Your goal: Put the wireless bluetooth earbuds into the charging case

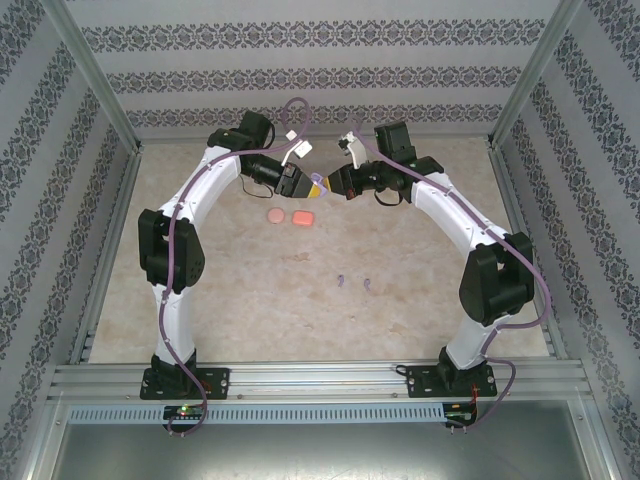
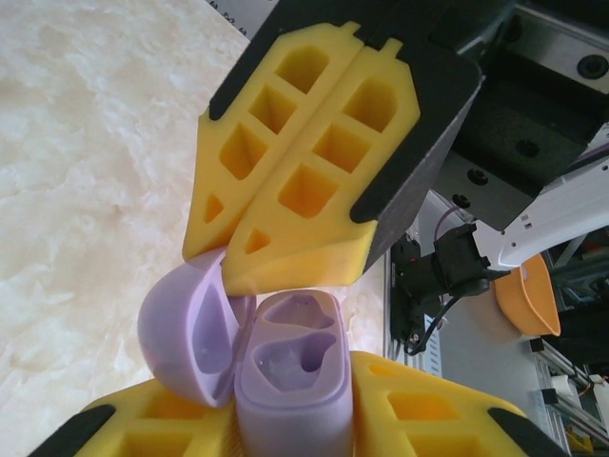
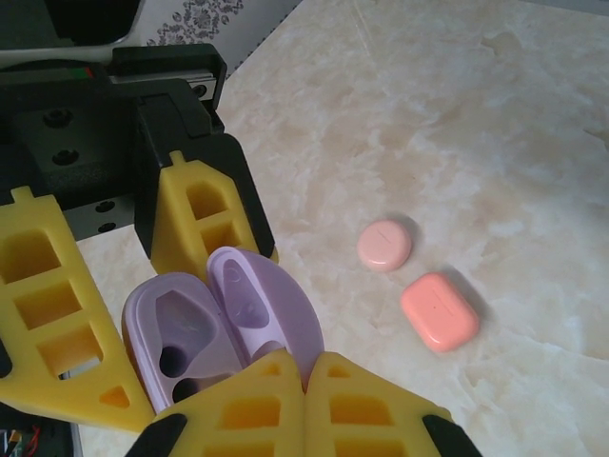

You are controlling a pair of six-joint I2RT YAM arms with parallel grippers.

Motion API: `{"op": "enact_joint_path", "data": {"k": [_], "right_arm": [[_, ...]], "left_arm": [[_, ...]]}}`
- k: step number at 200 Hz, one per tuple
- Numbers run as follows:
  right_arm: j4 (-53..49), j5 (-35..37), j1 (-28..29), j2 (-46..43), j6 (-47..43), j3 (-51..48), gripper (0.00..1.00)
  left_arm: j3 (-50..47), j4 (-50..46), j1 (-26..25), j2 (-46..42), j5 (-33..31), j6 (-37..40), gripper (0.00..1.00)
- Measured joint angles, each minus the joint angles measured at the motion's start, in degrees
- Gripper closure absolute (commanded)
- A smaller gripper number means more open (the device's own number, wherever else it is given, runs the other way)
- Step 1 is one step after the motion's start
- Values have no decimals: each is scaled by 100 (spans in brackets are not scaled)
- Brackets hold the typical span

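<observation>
Earbuds: the left purple earbud (image 1: pixel 343 281) and the right purple earbud (image 1: pixel 367 285) lie near each other on the table (image 1: pixel 240 300), in the bare stretch between the two arms. Both are well apart from either set of fingers.
Charging case: the purple charging case (image 1: pixel 318 183) is held up off the table where the two arms meet, toward the far side. Its lid (image 2: pixel 186 324) is swung open.
Left fingers: the left fingers (image 1: pixel 305 183) sit on either side of the case body and pinch it between them.
Right fingers: the right fingers (image 1: pixel 335 185) are nearly closed, and their tips pinch the edge of the open lid.
Top view: it gives the earbuds' place on the table relative to both arms, and shows the case as a small purple spot between the fingers.
Left wrist view: it looks straight into the case (image 2: pixel 290 371), where two moulded wells face the camera. The right fingers (image 2: pixel 238 267) pinch the lid's edge, and the left fingers (image 2: pixel 290 400) flank the body.
Right wrist view: it shows the lid (image 3: pixel 262 305) between the tips of the right fingers (image 3: pixel 304 367), with the left fingers (image 3: pixel 200 333) around the case (image 3: pixel 181 333). A pink round case (image 3: pixel 384 245) and a pink oblong case (image 3: pixel 439 311) lie shut, just beside each other, on the table beyond.
</observation>
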Motion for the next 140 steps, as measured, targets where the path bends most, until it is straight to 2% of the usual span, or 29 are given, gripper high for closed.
{"op": "enact_joint_path", "data": {"k": [55,69,79,86,103,140], "right_arm": [[-151,46,9,35,-98,81,100],[-173,81,9,44,-103,83,86],[-179,105,9,46,-90,87,70],[-175,162,17,48,-92,87,63],[-166,317,-11,48,-109,98,52],[-68,374,-85,-59,103,9,42]], "left_arm": [[57,-114,2,61,24,50,95],[57,-114,0,83,39,50,99],[57,-109,0,94,48,61,100],[57,-131,0,94,46,66,100],[57,-144,2,94,48,70,100],[-164,339,11,81,22,-125,100]]}}
